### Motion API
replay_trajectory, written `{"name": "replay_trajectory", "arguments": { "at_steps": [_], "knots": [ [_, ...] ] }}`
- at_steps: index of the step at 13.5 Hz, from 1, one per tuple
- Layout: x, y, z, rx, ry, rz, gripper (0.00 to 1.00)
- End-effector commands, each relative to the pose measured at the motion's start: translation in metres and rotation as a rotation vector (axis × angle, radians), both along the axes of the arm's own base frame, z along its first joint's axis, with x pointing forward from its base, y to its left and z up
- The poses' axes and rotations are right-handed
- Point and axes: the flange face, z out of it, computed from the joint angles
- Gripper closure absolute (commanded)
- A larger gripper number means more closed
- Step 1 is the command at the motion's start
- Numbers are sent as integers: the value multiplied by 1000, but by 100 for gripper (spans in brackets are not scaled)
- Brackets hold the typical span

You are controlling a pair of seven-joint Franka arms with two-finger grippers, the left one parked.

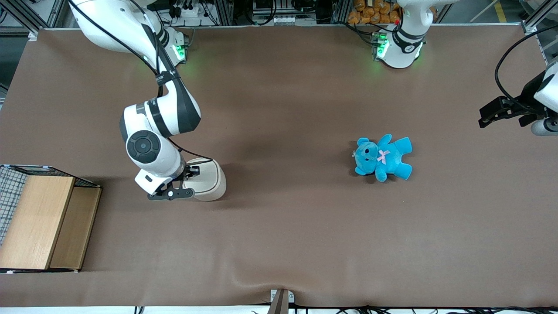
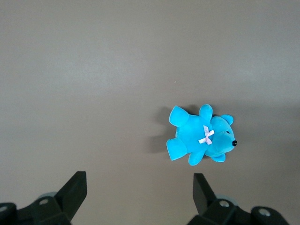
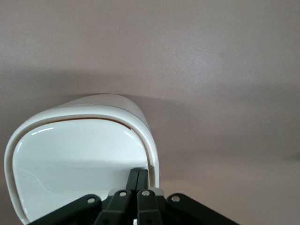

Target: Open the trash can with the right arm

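Note:
The cream-white trash can (image 1: pixel 212 182) stands on the brown table mat, nearer the working arm's end. The right arm (image 1: pixel 161 126) bends down over it and hides part of its top. My gripper (image 1: pixel 188 173) sits on the can's top. In the right wrist view the glossy white flip lid (image 3: pixel 75 164) fills the rounded-square rim (image 3: pixel 151 150). A thin tan line shows along one lid edge. My gripper (image 3: pixel 138 171) is shut with nothing between the fingers, and its tips rest on the lid close to the rim.
A blue teddy (image 1: pixel 383 157) lies on the mat toward the parked arm's end and also shows in the left wrist view (image 2: pixel 201 139). A wooden-topped wire-mesh box (image 1: pixel 39 220) stands at the working arm's end, nearer the front camera than the can.

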Motion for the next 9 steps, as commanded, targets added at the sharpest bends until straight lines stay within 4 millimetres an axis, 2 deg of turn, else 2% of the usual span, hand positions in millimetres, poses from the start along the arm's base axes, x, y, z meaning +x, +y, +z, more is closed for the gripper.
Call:
{"name": "replay_trajectory", "arguments": {
  "at_steps": [1, 6, 9],
  "knots": [
    [-3, 3, -7, -10, 2, -9, 100],
    [-5, 1, -26, -7, -12, -8, 100],
    [-6, 0, -25, -7, -7, -11, 98]
  ]
}}
